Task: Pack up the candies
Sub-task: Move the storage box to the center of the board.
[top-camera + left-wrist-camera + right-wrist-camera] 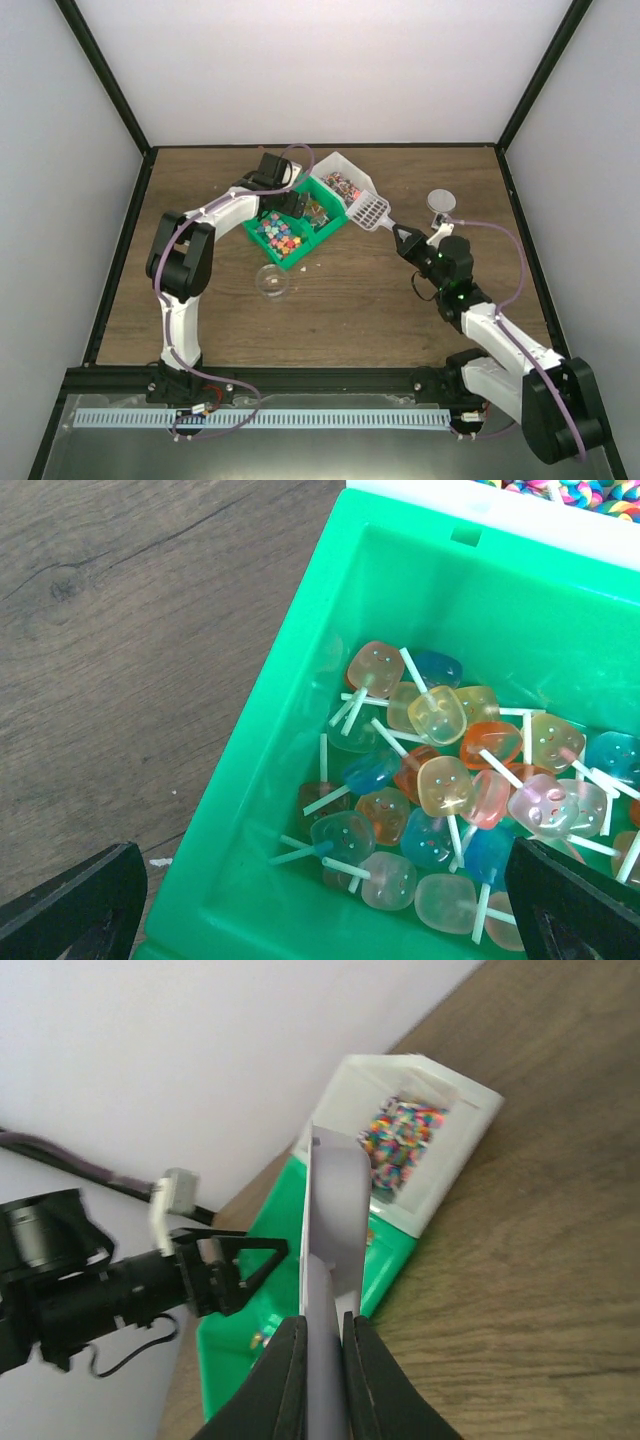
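The left arm and the right arm were made of white link shells joined by bulky black joint housings. A lilac cable was run along each. Small green lights were seen on the right arm's black wrist block. The left gripper and the right gripper were fitted with matte black fingers.

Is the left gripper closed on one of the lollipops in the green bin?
No, the left gripper is wide open, its fingers standing far apart above the lollipops lying in the green bin.
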### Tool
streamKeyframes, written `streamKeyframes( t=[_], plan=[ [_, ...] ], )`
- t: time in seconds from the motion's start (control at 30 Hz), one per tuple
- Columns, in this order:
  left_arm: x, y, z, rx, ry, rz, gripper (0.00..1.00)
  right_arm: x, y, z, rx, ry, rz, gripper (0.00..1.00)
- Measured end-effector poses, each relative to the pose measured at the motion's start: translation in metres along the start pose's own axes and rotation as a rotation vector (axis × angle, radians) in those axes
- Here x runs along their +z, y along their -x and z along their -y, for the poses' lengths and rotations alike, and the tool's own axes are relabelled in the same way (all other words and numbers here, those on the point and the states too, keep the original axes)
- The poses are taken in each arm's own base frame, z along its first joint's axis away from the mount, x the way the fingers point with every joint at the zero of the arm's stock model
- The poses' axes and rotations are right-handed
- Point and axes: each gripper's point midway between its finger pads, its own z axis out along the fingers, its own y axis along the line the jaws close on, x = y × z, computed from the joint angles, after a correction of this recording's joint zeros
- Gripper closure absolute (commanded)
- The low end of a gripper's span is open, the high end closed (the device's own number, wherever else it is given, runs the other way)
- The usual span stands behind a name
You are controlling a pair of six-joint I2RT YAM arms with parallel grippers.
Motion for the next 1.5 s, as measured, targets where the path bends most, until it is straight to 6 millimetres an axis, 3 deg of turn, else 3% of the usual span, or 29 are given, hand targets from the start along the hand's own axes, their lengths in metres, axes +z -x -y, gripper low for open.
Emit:
streamKeyframes(
  t=[0.17, 0.43, 0.67, 0.8, 1.03, 1.13, 1.27, 1.5],
  plan=[
    [-0.002, 0.001, 0.001, -0.001, -0.011, 0.002, 0.0, 0.013, 0.0, 0.018, 0.066, -0.117, -0.025, 0.99],
    [-0.015, 0.008, 0.006, -0.024, -0.039, 0.081, 0.0, 0.053, 0.016, 0.015, 0.109, -0.183, -0.05, 0.99],
    [-0.021, 0.035, 0.006, -0.024, -0.039, 0.185, 0.0, 0.092, 0.021, 0.03, 0.138, -0.263, -0.062, 0.99],
    [-0.022, 0.046, -0.001, -0.048, -0.001, 0.23, 0.0, 0.117, 0.035, 0.022, 0.137, -0.291, -0.075, 0.99],
    [-0.026, 0.054, -0.02, -0.128, 0.096, 0.266, 0.01, 0.148, 0.074, -0.01, 0.13, -0.34, -0.085, 0.99],
    [-0.03, 0.053, -0.025, -0.152, 0.123, 0.266, 0.0, 0.15, 0.075, -0.015, 0.138, -0.356, -0.117, 0.99],
    [-0.046, 0.056, -0.029, -0.186, 0.136, 0.274, 0.0, 0.142, 0.058, -0.009, 0.16, -0.389, -0.203, 0.99],
    [-0.072, 0.08, -0.025, -0.239, 0.099, 0.27, 0.0, 0.131, 0.04, -0.011, 0.18, -0.421, -0.32, 0.99]
  ],
)
